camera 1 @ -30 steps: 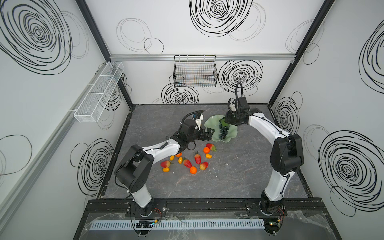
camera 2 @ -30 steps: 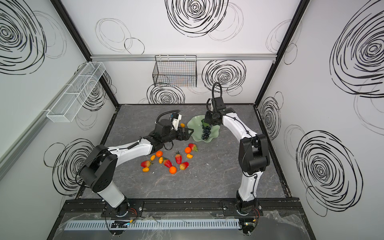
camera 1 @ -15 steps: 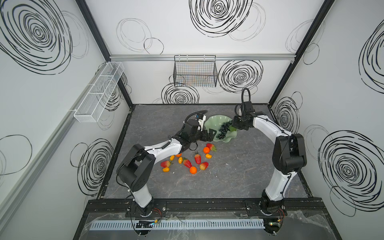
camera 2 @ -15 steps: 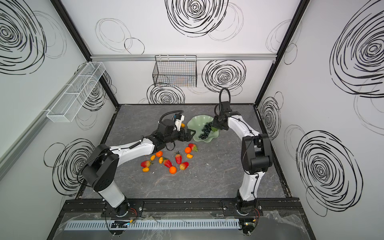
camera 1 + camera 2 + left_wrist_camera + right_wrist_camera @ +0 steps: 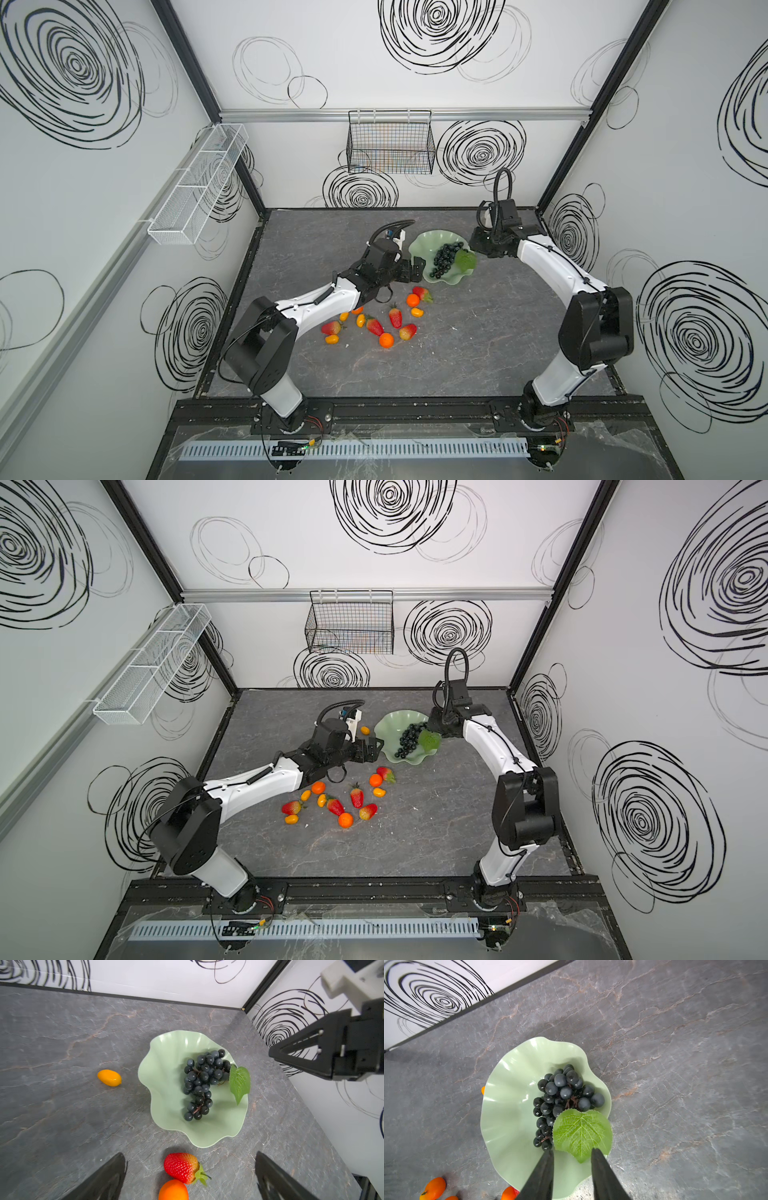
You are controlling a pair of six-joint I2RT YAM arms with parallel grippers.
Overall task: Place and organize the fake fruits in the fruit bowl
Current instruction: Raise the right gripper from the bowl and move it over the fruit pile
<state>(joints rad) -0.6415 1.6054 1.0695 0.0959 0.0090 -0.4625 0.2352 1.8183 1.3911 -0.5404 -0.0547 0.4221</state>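
The pale green fruit bowl (image 5: 424, 245) (image 5: 388, 729) stands at the back middle of the table. A dark grape bunch (image 5: 444, 259) (image 5: 202, 1080) (image 5: 560, 1095) with a green leaf (image 5: 581, 1132) lies inside it. My right gripper (image 5: 572, 1153) (image 5: 473, 248) hovers open over the bowl's right rim above the leaf tip, holding nothing. My left gripper (image 5: 190, 1153) (image 5: 416, 268) stands wide open at the bowl's left rim, above a strawberry (image 5: 180, 1166) and a tangerine (image 5: 173, 1190). Several strawberries, tangerines and kumquats lie scattered on the table (image 5: 384, 324). One kumquat (image 5: 109, 1077) (image 5: 365, 730) lies alone left of the bowl.
A black wire basket (image 5: 390, 143) hangs on the back wall. A white mesh basket (image 5: 199, 187) hangs on the left wall. The back wall runs close behind the bowl. The left forearm (image 5: 324, 299) reaches over the scattered fruit.
My right gripper has opened and let go of the grape bunch, which now lies in the bowl. The right arm has drawn back to the right. The left gripper has edged back from the bowl.
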